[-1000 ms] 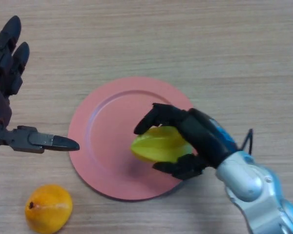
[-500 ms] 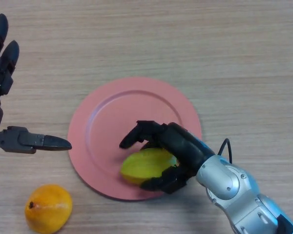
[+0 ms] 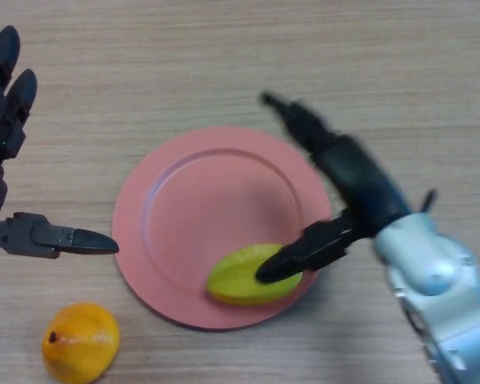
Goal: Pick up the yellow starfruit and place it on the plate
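Note:
The yellow starfruit [image 3: 242, 279] lies on the pink plate [image 3: 200, 192], near its front right rim. My right hand [image 3: 356, 182] hovers over the plate's right side with its fingers spread straight; the thumb [image 3: 300, 251] points down at the fruit's right end, and the fingers reach up past the plate's far right rim. Nothing is held in it. My left hand [image 3: 8, 160] is at the left edge of the view, open, with its thumb pointing at the plate's left rim.
An orange fruit [image 3: 80, 342] sits on the wooden table [image 3: 368, 72] at the front left, below my left hand.
My right hand lowered the starfruit onto the plate's front right part, then let go, opening wide and lifting back to the right. The left hand barely shifted.

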Tool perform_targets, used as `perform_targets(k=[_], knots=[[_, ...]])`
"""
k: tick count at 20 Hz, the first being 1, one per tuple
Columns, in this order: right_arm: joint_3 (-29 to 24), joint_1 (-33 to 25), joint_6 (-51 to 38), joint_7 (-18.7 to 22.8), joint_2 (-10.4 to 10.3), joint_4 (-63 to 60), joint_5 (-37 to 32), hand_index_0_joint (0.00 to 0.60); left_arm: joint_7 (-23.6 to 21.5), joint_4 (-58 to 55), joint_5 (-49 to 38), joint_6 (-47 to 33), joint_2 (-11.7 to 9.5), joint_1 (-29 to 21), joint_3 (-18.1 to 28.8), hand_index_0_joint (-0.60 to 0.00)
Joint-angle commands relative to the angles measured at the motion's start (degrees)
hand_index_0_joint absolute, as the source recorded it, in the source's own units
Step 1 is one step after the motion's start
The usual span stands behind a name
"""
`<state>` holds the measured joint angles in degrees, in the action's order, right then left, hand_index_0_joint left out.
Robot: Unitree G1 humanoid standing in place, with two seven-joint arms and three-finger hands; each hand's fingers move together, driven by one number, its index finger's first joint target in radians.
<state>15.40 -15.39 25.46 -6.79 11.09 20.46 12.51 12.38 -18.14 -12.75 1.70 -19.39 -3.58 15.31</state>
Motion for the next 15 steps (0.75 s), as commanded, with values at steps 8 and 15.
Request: perform_targets(k=[8, 15], knots=[[-16.21, 7.93, -0.84, -0.27, 2.18, 18.73, -16.73, 0.000, 0.82, -6.12, 0.09, -1.91, -1.48, -2.55, 2.36, 0.000], [-15.43, 10.76, -3.29, -3.58, 2.28, 16.85, -10.50, 0.000, -0.29, -1.63, 1.03, -5.35, -1.54, -3.41, 1.29, 0.000]])
